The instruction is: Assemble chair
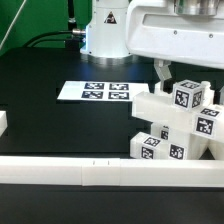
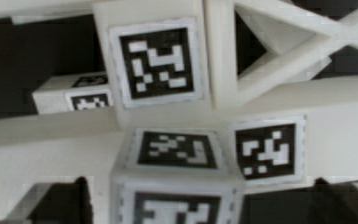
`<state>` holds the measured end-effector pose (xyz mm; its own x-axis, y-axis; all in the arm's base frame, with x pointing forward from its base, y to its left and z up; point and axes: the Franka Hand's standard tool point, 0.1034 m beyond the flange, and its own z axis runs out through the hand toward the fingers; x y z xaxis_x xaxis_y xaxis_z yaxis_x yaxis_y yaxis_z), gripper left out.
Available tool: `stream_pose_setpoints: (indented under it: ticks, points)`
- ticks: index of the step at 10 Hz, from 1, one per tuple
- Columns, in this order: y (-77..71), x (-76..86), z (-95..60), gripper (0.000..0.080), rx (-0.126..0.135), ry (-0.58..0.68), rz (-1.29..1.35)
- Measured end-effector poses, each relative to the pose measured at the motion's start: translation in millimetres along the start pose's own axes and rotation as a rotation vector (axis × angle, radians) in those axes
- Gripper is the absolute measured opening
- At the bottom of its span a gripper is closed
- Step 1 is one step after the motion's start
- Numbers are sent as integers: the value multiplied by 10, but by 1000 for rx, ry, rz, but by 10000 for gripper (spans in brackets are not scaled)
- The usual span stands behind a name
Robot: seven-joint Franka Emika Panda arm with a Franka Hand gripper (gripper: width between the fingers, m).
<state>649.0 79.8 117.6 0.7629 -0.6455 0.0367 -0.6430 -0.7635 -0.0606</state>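
- Chair (image 1: 178, 128): white blocky parts bearing black-and-white tags, clustered at the exterior view's right on the black table (image 1: 50, 125), just behind the white border rail (image 1: 70, 172).
- Tagged post (image 2: 158, 62) and cross-braced frame (image 2: 300, 40): close under the wrist camera, seemingly joined into one cluster.
- Gripper (image 1: 163, 72): directly above the chair; two dark fingers visible, apparently clear of the parts; jaws judged released, nothing grasped.
- Marker board (image 1: 95, 91): flat on the table, well apart toward the exterior view's left.
- Progress: several parts apparently seated together; completeness of the assembly not determinable; no loose parts in view.
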Motion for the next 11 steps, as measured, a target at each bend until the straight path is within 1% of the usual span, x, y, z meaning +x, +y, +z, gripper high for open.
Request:
stream_pose_setpoints:
  ticks: [2, 4, 5, 6, 7, 8, 10, 11]
  points:
    - [-34, -9, -43, 647, 5, 5, -226]
    - [-24, -3, -27, 649, 3, 6, -375]
    - [-24, -3, -26, 649, 3, 6, -407]
    - [-19, -1, -23, 649, 2, 6, -503]
    - [-15, 1, -31, 649, 5, 12, -570]
    - [37, -39, -66, 649, 13, 24, -593]
    - [255, -231, -223, 649, 10, -3, -613]
    - [332, -344, -276, 649, 18, 6, -610]
